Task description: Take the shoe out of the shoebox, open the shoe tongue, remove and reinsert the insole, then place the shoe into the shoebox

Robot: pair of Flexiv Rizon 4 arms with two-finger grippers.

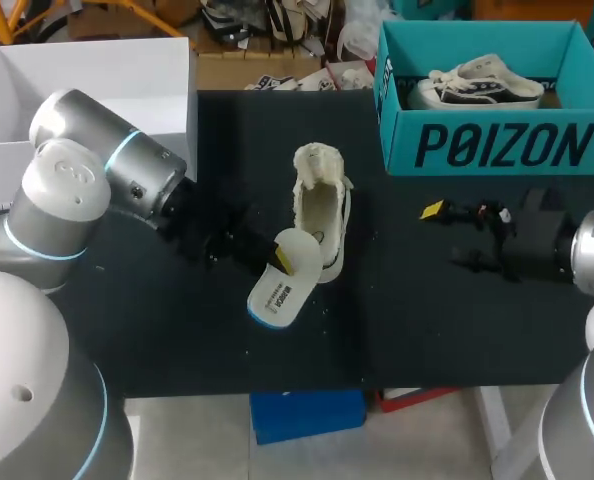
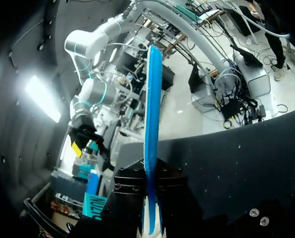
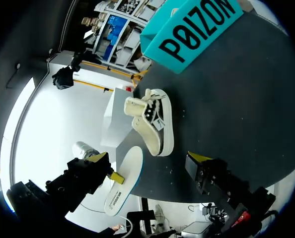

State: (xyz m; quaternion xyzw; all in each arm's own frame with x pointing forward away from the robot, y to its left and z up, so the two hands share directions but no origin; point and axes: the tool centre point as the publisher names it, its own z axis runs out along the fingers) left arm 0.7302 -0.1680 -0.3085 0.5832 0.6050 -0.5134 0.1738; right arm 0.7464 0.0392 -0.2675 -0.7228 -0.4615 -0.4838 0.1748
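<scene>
Half done, at a guess: insole (image 1: 277, 290) out of shoe (image 1: 320, 215), reinsertion pending.

Left gripper (image 1: 280, 262): pinched on insole near one end, with the rest hanging free just beside shoe's heel. From left wrist, insole (image 2: 152, 109) edge-on between the fingers.

Shoe: mid-table (image 1: 427, 320), tongue (image 1: 317, 160) raised, nothing holding it.

Right gripper (image 1: 449, 236): spread, empty, well apart from shoe, near shoebox (image 1: 487, 145). Second shoe (image 1: 477, 85) lying in shoebox.

Risks:
1. Could shove unheld shoe across table on pushing insole in. Cause: no bracing from right gripper.
2. Could buckle insole or snag it on collar. Cause: thin, floppy sheet held at one end only.
3. Could lose insole from the pinch under push load.
4. Could find opening blocked if tongue flops back.
5. Could jam at final placing. Cause: shoebox partly taken up by second shoe.
</scene>
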